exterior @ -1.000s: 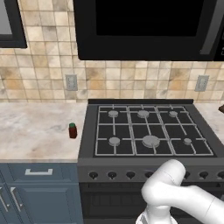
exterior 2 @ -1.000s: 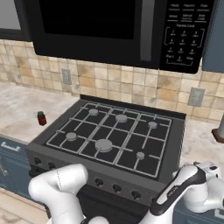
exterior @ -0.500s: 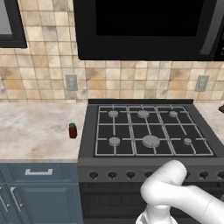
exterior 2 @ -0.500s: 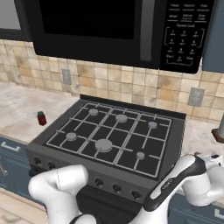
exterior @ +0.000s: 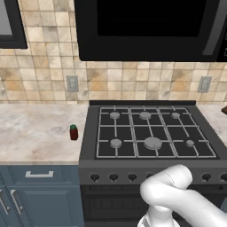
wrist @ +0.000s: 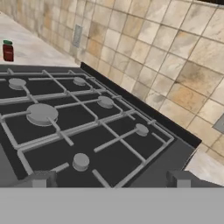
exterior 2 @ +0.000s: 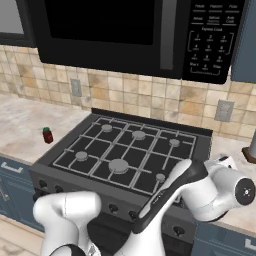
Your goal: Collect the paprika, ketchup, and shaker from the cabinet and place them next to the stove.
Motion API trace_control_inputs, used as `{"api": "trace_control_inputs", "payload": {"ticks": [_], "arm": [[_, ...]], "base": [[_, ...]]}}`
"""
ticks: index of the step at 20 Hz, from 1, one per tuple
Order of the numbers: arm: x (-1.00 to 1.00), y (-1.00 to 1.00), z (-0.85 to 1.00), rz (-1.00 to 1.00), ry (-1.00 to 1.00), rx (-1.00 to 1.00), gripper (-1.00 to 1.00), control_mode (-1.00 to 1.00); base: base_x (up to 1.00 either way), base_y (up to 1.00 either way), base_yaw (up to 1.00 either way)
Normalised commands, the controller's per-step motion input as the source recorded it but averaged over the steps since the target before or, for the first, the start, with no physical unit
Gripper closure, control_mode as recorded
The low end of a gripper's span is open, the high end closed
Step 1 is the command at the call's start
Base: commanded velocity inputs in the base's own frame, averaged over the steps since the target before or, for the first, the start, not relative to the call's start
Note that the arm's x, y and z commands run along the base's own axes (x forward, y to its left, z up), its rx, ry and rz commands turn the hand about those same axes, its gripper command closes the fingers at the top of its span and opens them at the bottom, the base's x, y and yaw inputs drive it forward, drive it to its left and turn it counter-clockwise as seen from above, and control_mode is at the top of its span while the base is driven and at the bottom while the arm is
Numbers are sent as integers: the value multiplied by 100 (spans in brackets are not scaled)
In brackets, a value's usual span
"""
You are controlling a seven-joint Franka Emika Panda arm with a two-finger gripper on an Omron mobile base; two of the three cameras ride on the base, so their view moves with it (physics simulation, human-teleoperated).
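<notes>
With the gripper (wrist: 111, 181) released and empty over the stove (wrist: 83, 131), a careless swing toward the far paprika (wrist: 8, 50) could topple it.

The white arm (exterior 2: 165, 200) bends low at the near right, and its gripper (wrist: 111, 178) holds its jaws wide apart, empty.
</notes>
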Motion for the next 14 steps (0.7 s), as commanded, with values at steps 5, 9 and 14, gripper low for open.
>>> {"api": "trace_control_inputs", "payload": {"ticks": [5, 9, 14], "arm": [[-18, 100, 39, 0, 1, -18, -100, -100], [-20, 100, 22, 0, 1, -20, -100, -100], [-22, 100, 2, 0, 0, -19, -100, -100]], "base": [[0, 0, 0], [0, 0, 0], [0, 0, 0]]}}
